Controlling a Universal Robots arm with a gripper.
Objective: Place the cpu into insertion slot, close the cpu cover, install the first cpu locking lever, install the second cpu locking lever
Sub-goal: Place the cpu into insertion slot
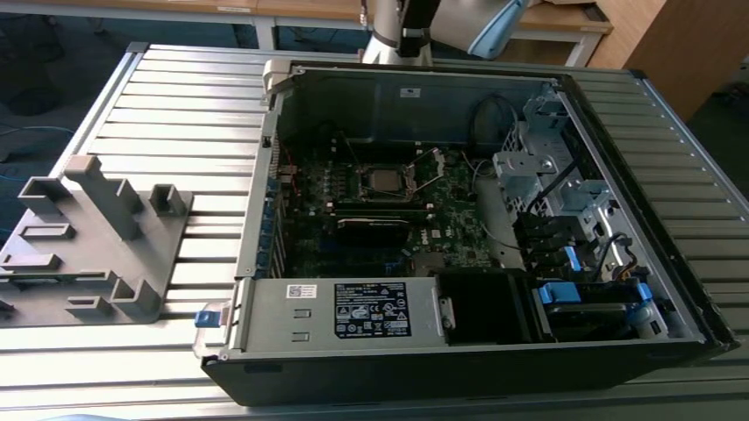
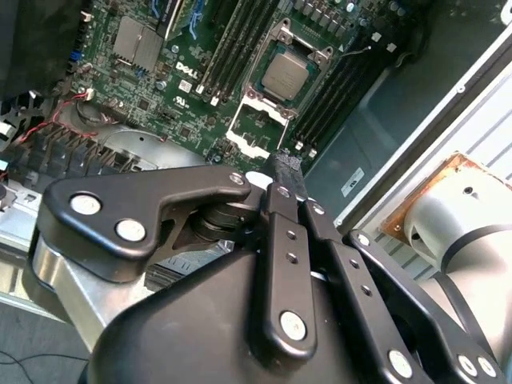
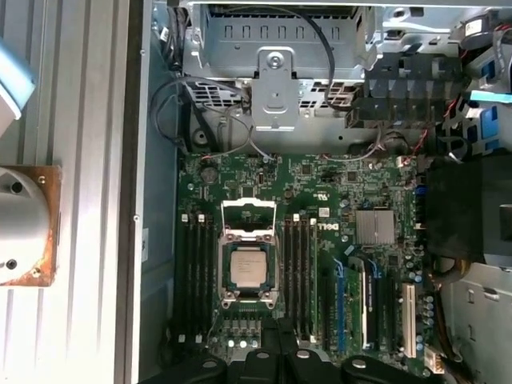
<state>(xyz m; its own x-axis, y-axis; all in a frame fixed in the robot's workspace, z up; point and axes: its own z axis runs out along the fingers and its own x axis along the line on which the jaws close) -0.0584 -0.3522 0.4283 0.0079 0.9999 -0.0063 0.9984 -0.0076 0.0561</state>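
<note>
Claw [image 2: 286,170] pressed together and empty, poised over the open computer case [image 1: 468,377] on the slatted surface [image 1: 175,105]. Both wrist views show the cpu [image 3: 248,266] seated in its socket on the motherboard [image 3: 320,200], with the cpu cover [image 3: 248,214] folded back open just beyond it. The exterior view adds a grey fixture [image 1: 94,246] on the exterior view's left and the arm [image 1: 410,26] at the far edge.

Metal top of the cpu [image 3: 247,266] is looking dull silver-grey; the gripper [image 2: 286,168] is showing smooth matt black.
</note>
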